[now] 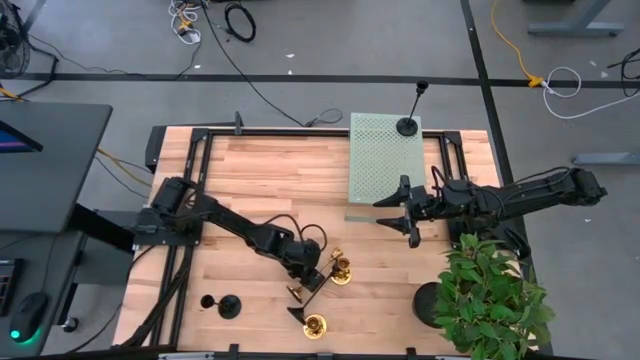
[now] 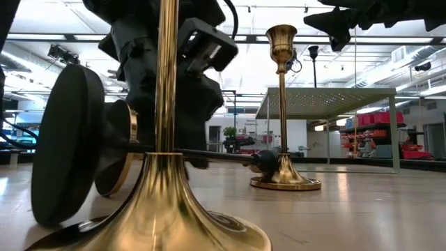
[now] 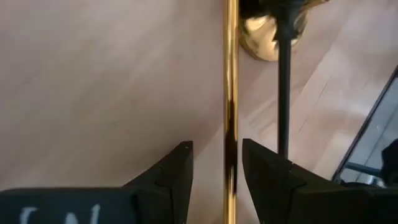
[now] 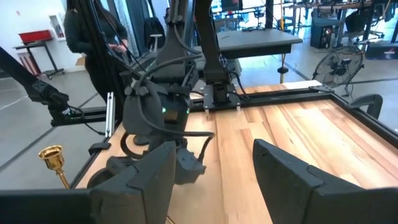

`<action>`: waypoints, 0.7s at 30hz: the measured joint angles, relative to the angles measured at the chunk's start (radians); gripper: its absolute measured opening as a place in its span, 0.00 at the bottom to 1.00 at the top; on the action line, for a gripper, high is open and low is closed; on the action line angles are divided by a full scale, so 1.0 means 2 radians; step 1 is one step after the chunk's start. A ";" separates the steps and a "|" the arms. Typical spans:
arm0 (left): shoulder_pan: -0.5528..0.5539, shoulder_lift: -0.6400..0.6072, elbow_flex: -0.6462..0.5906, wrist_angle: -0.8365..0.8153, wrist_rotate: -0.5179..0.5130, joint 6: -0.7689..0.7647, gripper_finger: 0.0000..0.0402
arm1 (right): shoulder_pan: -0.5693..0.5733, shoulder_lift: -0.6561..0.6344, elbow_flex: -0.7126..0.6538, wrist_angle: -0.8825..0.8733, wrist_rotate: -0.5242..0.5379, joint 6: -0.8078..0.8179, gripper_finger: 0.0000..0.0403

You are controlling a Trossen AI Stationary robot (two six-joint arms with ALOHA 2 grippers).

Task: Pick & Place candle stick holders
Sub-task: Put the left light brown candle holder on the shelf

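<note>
With the left tool (image 3: pixel 214 168) spread around the thin gold stem (image 3: pixel 231 93) near the tabletop's (image 1: pixel 270 180) front edge, an off-centre squeeze could shift that crowded candle stick holder against its neighbours (image 1: pixel 341 268), while the right tool (image 1: pixel 408 210), spread, waits beside the perforated tray (image 1: pixel 383 155).

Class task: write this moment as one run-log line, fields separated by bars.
left gripper open, astride gold candlestick stem | right gripper open, empty, beside perforated stand | black candlestick upright on stand
</note>
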 joint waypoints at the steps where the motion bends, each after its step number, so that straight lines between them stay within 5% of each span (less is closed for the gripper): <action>1: 0.001 0.001 0.000 -0.005 0.002 0.000 0.35 | 0.001 0.000 0.000 0.001 0.000 -0.001 0.53; 6: 0.005 0.005 0.000 0.005 0.008 0.006 0.28 | 0.001 0.000 0.000 0.002 0.004 -0.002 0.53; 13: 0.006 0.006 0.000 -0.006 0.014 0.025 0.04 | 0.001 0.001 0.000 -0.002 0.004 -0.002 0.53; 21: 0.009 0.006 0.000 -0.005 0.011 0.044 0.02 | 0.001 0.001 0.000 -0.005 0.004 -0.002 0.53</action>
